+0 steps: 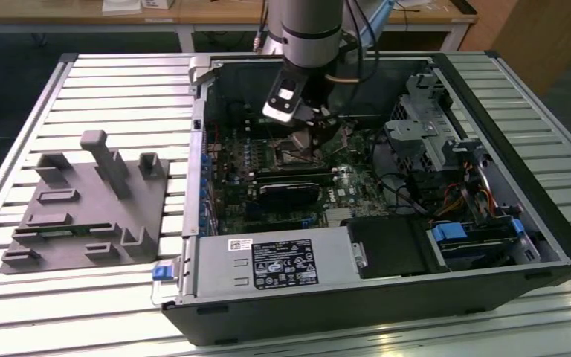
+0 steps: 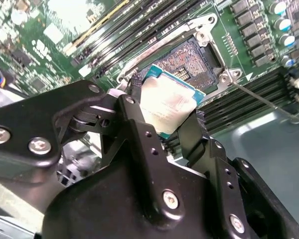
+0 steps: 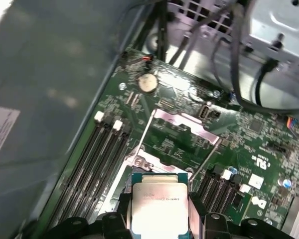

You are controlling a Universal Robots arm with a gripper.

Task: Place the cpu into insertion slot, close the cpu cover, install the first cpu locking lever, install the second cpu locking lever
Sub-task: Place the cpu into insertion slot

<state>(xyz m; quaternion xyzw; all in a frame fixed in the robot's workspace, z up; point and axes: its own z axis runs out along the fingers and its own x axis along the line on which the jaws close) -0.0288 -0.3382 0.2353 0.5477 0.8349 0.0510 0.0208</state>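
My gripper (image 2: 165, 105) is shut on the cpu (image 2: 170, 105), a flat square chip with a silvery top and a teal rim, held by two opposite edges between black fingers (image 2: 193, 133). In the second wrist view the chip hangs tilted just above the insertion slot (image 2: 192, 56), a dark pin field in a silvery border on the green board. In the first wrist view the cpu (image 3: 159, 206) hides the slot, and beyond it the cpu cover (image 3: 183, 123) stands swung open. Thin locking levers (image 3: 205, 158) stick up beside it. In the exterior view the gripper (image 1: 305, 125) is low inside the open computer case.
Long black memory slots (image 3: 97, 164) run beside the socket. Drive cages and cables (image 1: 434, 141) crowd the exterior view's right side of the case, and the power-supply box (image 1: 271, 264) sits at its front. A grey fixture block (image 1: 87, 201) stands on the slatted table at that view's left.
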